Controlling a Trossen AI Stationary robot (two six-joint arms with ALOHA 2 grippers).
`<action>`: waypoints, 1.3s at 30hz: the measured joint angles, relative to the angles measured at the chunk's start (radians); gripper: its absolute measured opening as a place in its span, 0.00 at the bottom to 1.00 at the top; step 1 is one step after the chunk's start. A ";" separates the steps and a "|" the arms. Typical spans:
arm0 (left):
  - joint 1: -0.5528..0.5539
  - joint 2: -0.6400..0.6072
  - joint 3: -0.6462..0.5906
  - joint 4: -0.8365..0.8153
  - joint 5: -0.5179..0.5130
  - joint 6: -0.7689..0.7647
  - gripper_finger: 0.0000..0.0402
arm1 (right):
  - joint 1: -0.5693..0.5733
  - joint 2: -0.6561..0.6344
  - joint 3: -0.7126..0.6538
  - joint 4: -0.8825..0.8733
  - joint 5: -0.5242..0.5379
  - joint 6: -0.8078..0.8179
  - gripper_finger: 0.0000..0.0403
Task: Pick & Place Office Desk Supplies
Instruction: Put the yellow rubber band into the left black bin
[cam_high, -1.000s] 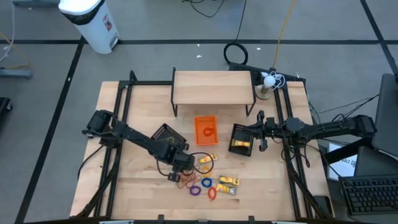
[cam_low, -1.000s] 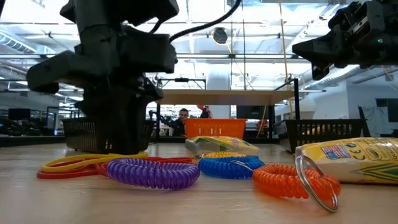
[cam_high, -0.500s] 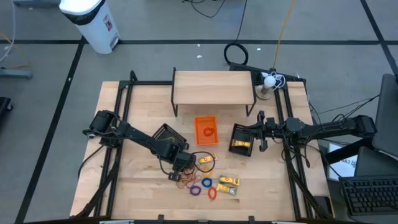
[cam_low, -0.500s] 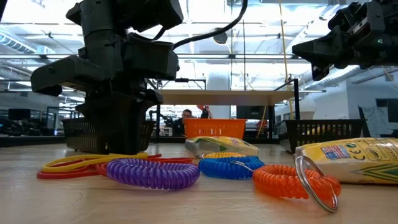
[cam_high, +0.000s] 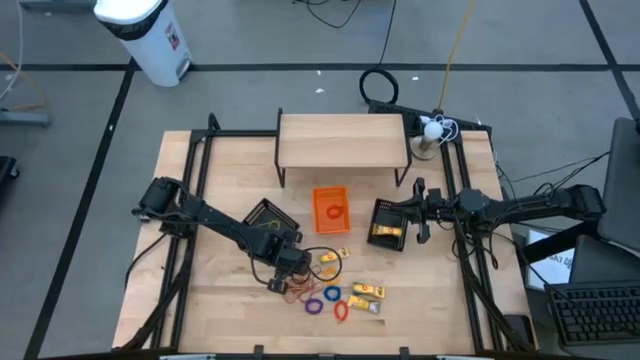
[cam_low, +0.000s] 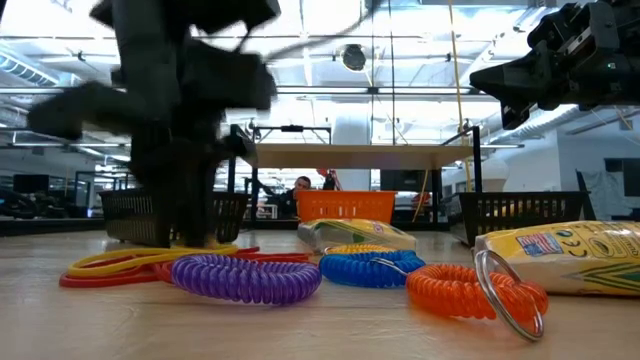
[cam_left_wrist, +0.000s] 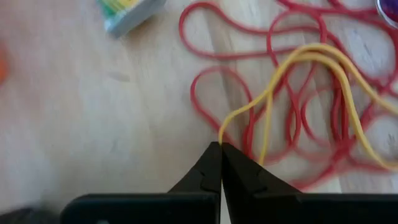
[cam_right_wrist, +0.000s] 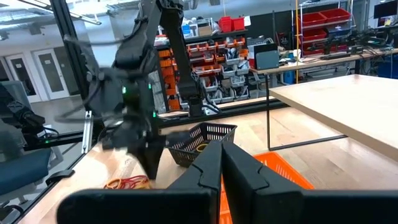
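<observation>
Yellow and red rubber bands (cam_left_wrist: 298, 106) lie tangled on the table's near middle, where the left gripper (cam_left_wrist: 220, 149) pinches the yellow one. Coiled rings (cam_high: 327, 300) and packets (cam_high: 366, 292) remain loose beside them, so sorting seems barely begun. Right gripper (cam_right_wrist: 221, 149) waits, fingers pressed together, above a black mesh tray (cam_high: 388, 222).

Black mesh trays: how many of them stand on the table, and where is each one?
2. One black mesh tray stands left of the orange tray; the other black mesh tray stands right of it. None seems hidden.
</observation>
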 joint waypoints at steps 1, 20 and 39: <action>-0.004 -0.040 -0.001 -0.005 -0.008 0.001 0.00 | 0.000 0.000 0.000 0.000 0.000 0.000 0.01; -0.086 -0.783 -0.077 -0.026 -0.069 0.050 0.00 | 0.000 0.000 0.000 0.000 0.000 0.015 0.01; -0.103 -1.688 -0.789 0.259 -0.298 -0.156 0.00 | 0.000 0.000 0.000 0.000 -0.001 0.015 0.01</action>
